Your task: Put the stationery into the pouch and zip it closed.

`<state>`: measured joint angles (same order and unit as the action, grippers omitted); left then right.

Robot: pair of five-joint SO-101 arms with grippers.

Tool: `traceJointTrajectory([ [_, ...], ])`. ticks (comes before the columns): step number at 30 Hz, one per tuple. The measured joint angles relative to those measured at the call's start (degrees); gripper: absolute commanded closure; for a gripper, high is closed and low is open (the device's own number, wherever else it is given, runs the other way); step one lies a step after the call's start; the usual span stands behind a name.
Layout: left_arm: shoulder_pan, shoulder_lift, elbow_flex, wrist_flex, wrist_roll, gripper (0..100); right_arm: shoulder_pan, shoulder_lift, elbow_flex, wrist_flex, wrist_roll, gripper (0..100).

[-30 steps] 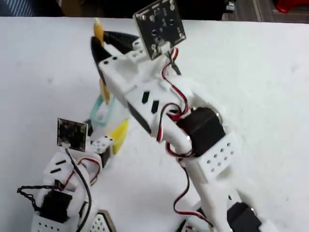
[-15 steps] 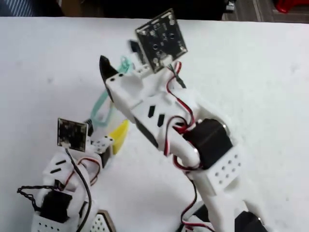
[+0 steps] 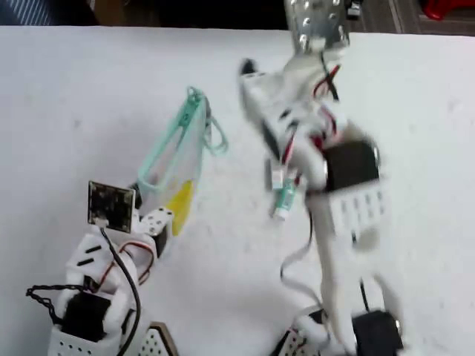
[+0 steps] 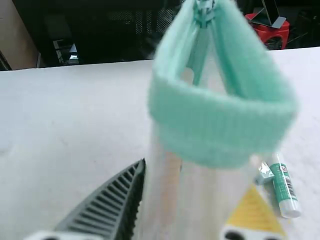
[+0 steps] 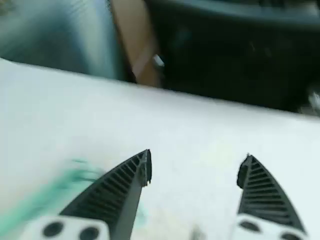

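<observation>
One clear, mint-edged zip pouch clamped in the left gripper; one green-white glue stick; right gripper spread wide, empty.

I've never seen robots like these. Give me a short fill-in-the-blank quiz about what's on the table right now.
1. The left gripper is shut on the clear ___.
2. The pouch has a ___ fabric edge along its zip.
3. The glue stick lies on the white ___, outside the pouch.
4. The right gripper holds nothing and is ___.
Missing words: pouch; green; table; open.
</observation>
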<state>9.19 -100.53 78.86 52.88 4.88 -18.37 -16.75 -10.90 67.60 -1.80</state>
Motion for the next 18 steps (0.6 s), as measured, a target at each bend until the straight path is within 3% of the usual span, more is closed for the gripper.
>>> traceJointTrajectory([
  [4, 0.0, 0.0, 0.0, 0.0, 0.0, 77, 4.3, 10.3, 0.0, 3.4, 0.0, 73.6],
  [18, 0.0, 0.0, 0.0, 0.0, 0.0, 77, 4.8, 39.9, 0.0, 1.8, 0.0, 73.7],
])
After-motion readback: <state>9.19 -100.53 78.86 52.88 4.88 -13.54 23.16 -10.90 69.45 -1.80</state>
